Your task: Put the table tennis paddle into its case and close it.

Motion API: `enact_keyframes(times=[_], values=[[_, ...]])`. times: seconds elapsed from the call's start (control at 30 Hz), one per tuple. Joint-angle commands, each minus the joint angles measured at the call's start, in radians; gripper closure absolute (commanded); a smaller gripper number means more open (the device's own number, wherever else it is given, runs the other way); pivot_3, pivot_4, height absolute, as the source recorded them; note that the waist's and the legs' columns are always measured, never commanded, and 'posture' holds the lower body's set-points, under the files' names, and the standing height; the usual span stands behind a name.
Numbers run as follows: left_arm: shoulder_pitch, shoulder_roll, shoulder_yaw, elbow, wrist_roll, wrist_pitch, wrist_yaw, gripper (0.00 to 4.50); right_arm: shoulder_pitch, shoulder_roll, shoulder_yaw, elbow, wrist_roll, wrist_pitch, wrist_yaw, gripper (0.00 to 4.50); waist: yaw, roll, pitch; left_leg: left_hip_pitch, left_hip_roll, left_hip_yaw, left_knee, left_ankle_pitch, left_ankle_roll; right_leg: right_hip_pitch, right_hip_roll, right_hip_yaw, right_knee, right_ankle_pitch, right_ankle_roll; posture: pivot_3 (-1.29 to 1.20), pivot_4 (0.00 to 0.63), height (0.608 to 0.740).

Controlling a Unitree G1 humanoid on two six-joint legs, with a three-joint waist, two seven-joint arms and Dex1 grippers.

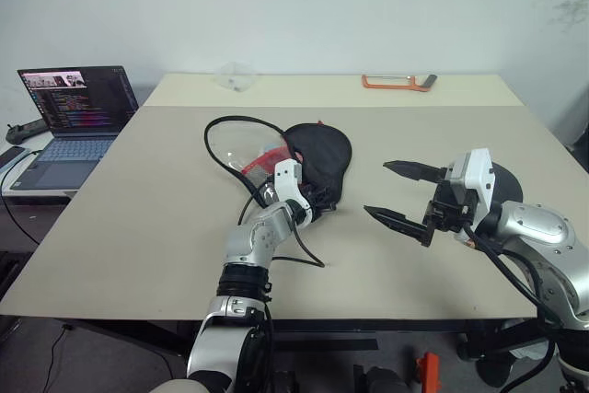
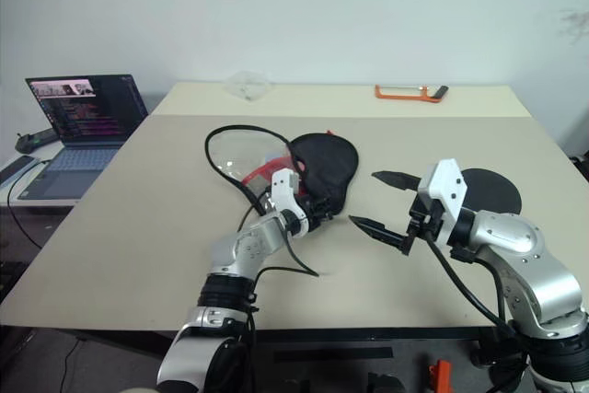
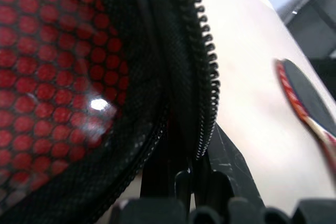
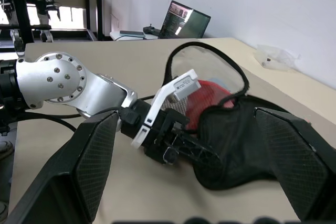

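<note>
The case (image 1: 318, 156) lies open in the middle of the table, its black round part to the right, the red mesh part (image 1: 260, 162) to the left, and the zip edge looping out behind. My left gripper (image 1: 316, 210) is shut on the case's near zip edge (image 3: 207, 77), with the black fingers (image 3: 181, 179) pinching the fabric. The table tennis paddle (image 2: 490, 190) lies flat on the table to the right, black face up, partly hidden behind my right arm. My right gripper (image 1: 396, 194) is open just right of the case, above the table, holding nothing.
An open laptop (image 1: 78, 121) sits on a side table at the left. At the far edge of the table (image 1: 138, 255) lie an orange-framed tool (image 1: 398, 82) and a clear plastic wrapper (image 1: 236, 75). A black cable (image 1: 308, 255) trails from my left arm.
</note>
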Motion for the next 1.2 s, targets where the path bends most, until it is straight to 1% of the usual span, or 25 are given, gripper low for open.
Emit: enact_keyframes(times=[0.03, 0.1, 0.2, 0.57, 0.67, 0.73, 0.93, 1.03, 1.1, 1.2], values=[[0.001, -0.008, -0.009, -0.062, -0.063, 0.081, -0.054, 4.48, -0.001, -0.017, -0.035, -0.043, 0.018, 0.003, -0.003, 0.0, 0.0, 0.0, 0.0, 0.0, 0.0, 0.0, 0.0, 0.0, 0.0, 0.0, 0.0, 0.0, 0.0, 0.0, 0.0, 0.0, 0.15, 0.74], [0.004, -0.01, -0.017, -0.086, -0.091, 0.126, -0.082, 4.48, -0.001, -0.019, -0.038, -0.044, 0.019, 0.005, -0.003, 0.0, 0.0, 0.0, 0.0, 0.0, 0.0, 0.0, 0.0, 0.0, 0.0, 0.0, 0.0, 0.0, 0.0, 0.0, 0.0, 0.0, 0.15, 0.74], [0.004, -0.005, -0.03, -0.089, -0.081, 0.139, -0.088, 4.48, -0.002, -0.021, -0.039, -0.043, 0.018, 0.005, -0.001, 0.0, 0.0, 0.0, 0.0, 0.0, 0.0, 0.0, 0.0, 0.0, 0.0, 0.0, 0.0, 0.0, 0.0, 0.0, 0.0, 0.0, 0.15, 0.74], [-0.016, -0.031, -0.003, -0.037, -0.068, 0.136, -0.026, 4.48, 0.004, -0.032, -0.042, -0.043, 0.019, 0.006, 0.007, 0.0, 0.0, 0.0, 0.0, 0.0, 0.0, 0.0, 0.0, 0.0, 0.0, 0.0, 0.0, 0.0, 0.0, 0.0, 0.0, 0.0, 0.15, 0.74], [-0.025, -0.034, -0.006, -0.025, -0.061, 0.13, -0.022, 4.48, 0.017, -0.062, -0.042, -0.052, 0.022, 0.011, 0.037, 0.0, 0.001, 0.0, 0.0, 0.0, 0.0, 0.0, 0.0, 0.0, 0.0, 0.0, 0.0, 0.0, 0.0, 0.0, 0.0, 0.0, 0.15, 0.74], [-0.03, -0.038, -0.007, -0.02, -0.061, 0.129, -0.02, 3.98, 0.033, -0.092, -0.045, -0.054, 0.015, 0.007, 0.065, 0.0, 0.001, 0.0, 0.0, 0.0, 0.0, 0.0, 0.0, 0.0, 0.0, 0.0, 0.0, 0.0, 0.0, 0.0, 0.0, 0.0, 0.15, 0.74], [-0.046, -0.055, -0.024, -0.001, -0.058, 0.127, -0.031, 3.98, 0.08, -0.163, -0.085, -0.038, 0.007, -0.016, 0.13, 0.0, 0.001, 0.0, 0.0, 0.0, 0.0, 0.001, 0.0, 0.0, 0.0, 0.0, 0.0, 0.0, 0.0, 0.0, 0.0, 0.0, 0.15, 0.74], [-0.054, -0.058, -0.035, 0.003, -0.064, 0.127, -0.055, 3.38, 0.091, -0.168, -0.094, -0.034, 0.002, -0.025, 0.136, 0.0, 0.001, 0.0, 0.0, 0.0, 0.0, 0.001, 0.0, 0.0, 0.0, 0.0, 0.0, 0.0, 0.0, 0.0, 0.0, 0.0, 0.15, 0.74], [-0.057, -0.055, -0.049, 0.001, -0.061, 0.131, -0.072, 2.76, 0.097, -0.166, -0.097, -0.036, 0.0, -0.027, 0.138, 0.0, 0.001, 0.0, 0.0, 0.0, 0.0, 0.001, 0.0, 0.0, 0.0, 0.0, 0.0, 0.0, 0.0, 0.0, 0.0, 0.0, 0.15, 0.74], [-0.052, -0.028, -0.087, -0.012, -0.046, 0.141, -0.114, 1.61, 0.109, -0.163, -0.1, -0.041, 0.003, -0.027, 0.138, 0.0, 0.001, 0.0, 0.0, 0.0, 0.0, 0.001, 0.0, 0.0, 0.0, 0.0, 0.0, 0.001, 0.0, 0.0, 0.0, 0.0, 0.15, 0.74]])
